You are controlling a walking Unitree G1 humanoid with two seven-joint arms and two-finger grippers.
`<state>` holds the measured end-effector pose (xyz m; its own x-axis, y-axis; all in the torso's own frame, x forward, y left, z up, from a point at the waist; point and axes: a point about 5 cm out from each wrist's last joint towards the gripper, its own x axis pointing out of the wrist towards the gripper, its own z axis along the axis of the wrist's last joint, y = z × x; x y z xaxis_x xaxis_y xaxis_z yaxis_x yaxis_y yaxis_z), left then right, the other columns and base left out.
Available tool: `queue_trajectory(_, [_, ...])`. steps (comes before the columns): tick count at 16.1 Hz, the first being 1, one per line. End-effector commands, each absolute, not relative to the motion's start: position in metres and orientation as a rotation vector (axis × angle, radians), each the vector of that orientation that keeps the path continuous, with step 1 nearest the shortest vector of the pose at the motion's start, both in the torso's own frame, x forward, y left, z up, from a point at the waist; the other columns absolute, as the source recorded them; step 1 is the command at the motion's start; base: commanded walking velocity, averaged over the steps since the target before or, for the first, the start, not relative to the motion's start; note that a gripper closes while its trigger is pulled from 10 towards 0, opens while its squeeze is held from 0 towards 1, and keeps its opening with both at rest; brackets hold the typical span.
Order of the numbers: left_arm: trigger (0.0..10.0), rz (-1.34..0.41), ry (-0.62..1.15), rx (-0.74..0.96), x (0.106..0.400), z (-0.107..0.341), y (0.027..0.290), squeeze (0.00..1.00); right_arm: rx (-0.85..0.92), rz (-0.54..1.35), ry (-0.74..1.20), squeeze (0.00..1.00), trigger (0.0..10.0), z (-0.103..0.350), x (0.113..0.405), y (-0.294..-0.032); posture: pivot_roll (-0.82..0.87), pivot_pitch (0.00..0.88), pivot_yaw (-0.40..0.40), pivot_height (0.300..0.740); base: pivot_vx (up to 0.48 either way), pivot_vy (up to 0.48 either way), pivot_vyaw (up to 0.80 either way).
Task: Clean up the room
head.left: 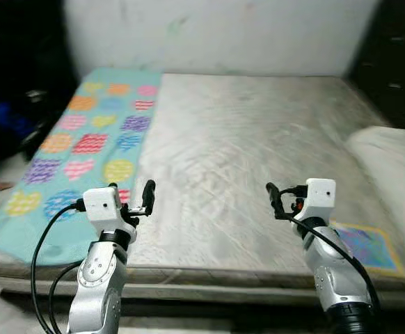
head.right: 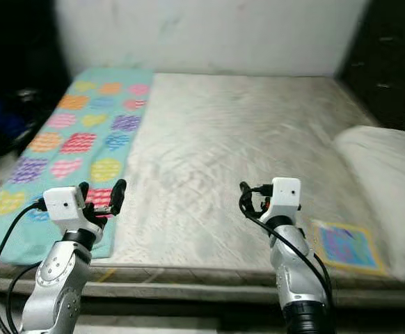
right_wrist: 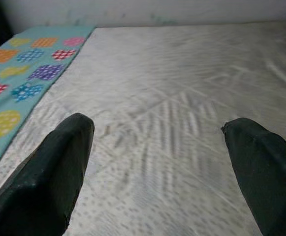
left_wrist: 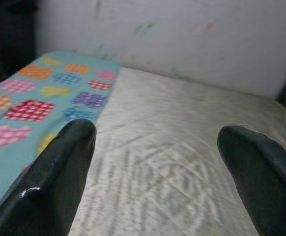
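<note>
A: What lies ahead of the two arms?

B: A bare mattress (head.left: 258, 146) spreads out forward of both. The patterned sheet (head.left: 84, 139) covers only the strip on the left pincer's outer side, its long axis running away from the robot toward the wall (head.left: 223, 35)

A: Which arm is closer to that sheet?

B: The left pincer (head.left: 149, 197) by a wide margin. It hangs over the mattress just beside the sheet's inner edge, near the sheet's near end. The right pincer (head.left: 273, 198) is well apart from it, across the bare middle

A: And the fingers?

B: Both pairs stand spread apart, holding nothing. The left wrist view shows the sheet past one finger (left_wrist: 59, 182) and bare mattress between the two

A: Anything on the right pincer's side?

B: A white pillow (head.left: 390, 174) out beyond its outer side, and a small coloured mat (head.left: 366, 247) lower, at the mattress edge

A: So what does the next move turn on?

B: My guess is that the sheet is the thing to tidy. If so, the left arm need only swing outward to meet its inner edge, since the cloth lies lengthwise alongside it
</note>
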<state>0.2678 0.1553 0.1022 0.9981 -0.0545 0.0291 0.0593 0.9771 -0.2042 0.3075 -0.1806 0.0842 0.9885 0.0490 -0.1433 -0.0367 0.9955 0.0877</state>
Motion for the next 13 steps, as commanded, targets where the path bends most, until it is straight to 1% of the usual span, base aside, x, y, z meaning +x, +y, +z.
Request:
queue_trajectory(1, [10.0,-0.067,-0.031,-0.198,0.2683,0.1055,0.1557,0.0,0.084,0.046,0.136,0.0,10.0,0.087,0.3083,-0.1796,-0.08,0.0,-0.009,0.74,0.379,0.0,0.0])
queue_trajectory(3, [10.0,-0.052,-0.026,-0.196,0.2687,0.1049,0.1562,0.0,0.084,0.045,0.135,0.0,10.0,0.087,0.3082,-0.1798,-0.08,0.0,-0.009,0.74,0.319,0.0,0.0])
queue_trajectory(6, [10.0,0.008,0.009,-0.225,0.2712,0.1014,0.1576,0.0,0.084,0.042,0.136,0.0,10.0,0.0867,0.3082,-0.1805,-0.08,0.0,-0.007,0.74,0.0,0.0,0.0])
queue_trajectory(8, [10.0,-0.045,-0.008,-0.253,0.2694,0.1027,0.1535,0.0,0.084,0.041,0.136,0.0,10.0,0.0866,0.3083,-0.1807,-0.09,0.0,-0.007,0.74,0.0,0.0,0.0])
queue_trajectory(9, [10.0,-0.05,-0.015,-0.243,0.269,0.1035,0.1534,0.0,0.083,0.04,0.135,0.0,10.0,0.0866,0.3082,-0.1808,-0.09,0.0,-0.007,0.74,0.0,0.266,0.0])
queue_trajectory(13, [10.0,-0.049,-0.008,-0.249,0.2697,0.1033,0.154,0.0,0.083,0.042,0.133,0.0,10.0,0.0873,0.3087,-0.1811,-0.08,0.0,-0.008,0.74,0.0,0.48,0.0])
